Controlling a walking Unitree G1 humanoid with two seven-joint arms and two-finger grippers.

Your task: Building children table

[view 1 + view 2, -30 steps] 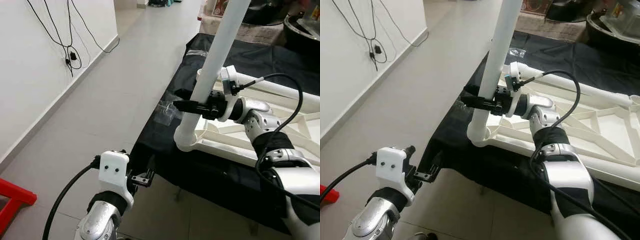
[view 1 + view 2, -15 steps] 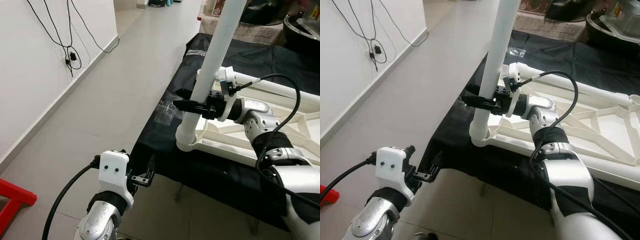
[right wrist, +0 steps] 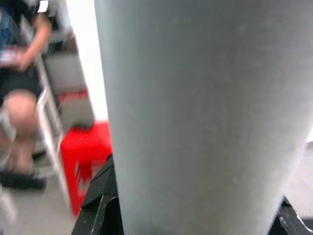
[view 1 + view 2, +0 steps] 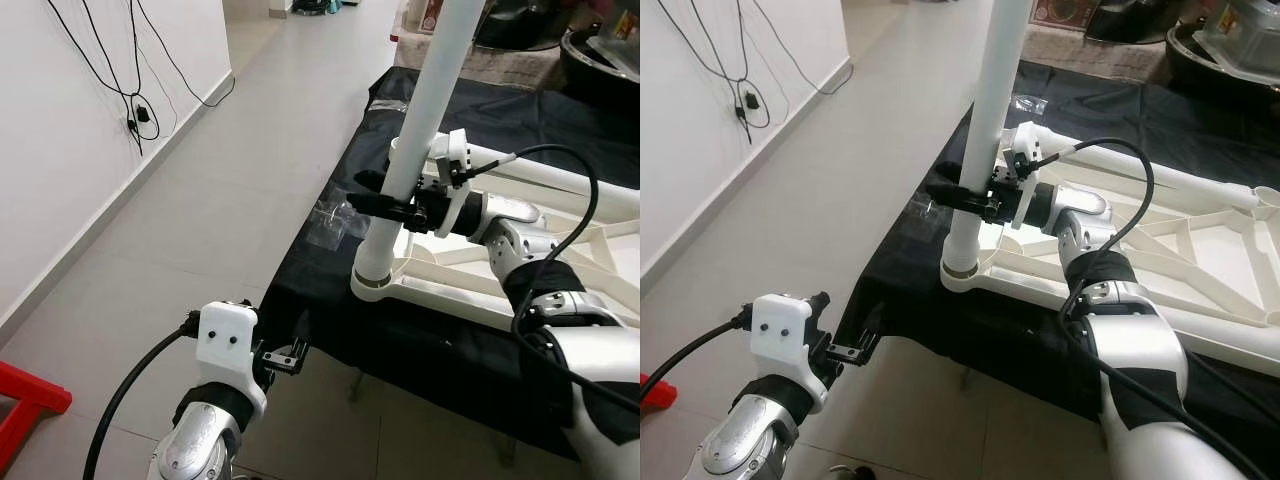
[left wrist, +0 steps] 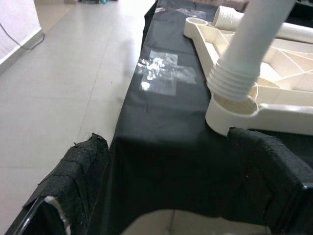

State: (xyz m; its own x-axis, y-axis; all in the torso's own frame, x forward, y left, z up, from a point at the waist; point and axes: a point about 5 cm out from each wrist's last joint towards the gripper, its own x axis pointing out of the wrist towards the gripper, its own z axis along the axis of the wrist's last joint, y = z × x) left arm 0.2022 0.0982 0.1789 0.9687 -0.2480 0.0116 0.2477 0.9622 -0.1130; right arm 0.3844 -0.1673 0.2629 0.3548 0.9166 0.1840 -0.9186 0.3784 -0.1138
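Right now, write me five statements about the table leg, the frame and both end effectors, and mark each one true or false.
1. The right end effector grips the white table leg. True.
2. The leg lies flat on the black cloth. False: it stands nearly upright.
3. The leg's threaded end is at the corner socket of the white table frame. True.
4. The left end effector holds the frame. False: it is open and holds nothing.
5. The frame sits on bare floor. False: on the black cloth.
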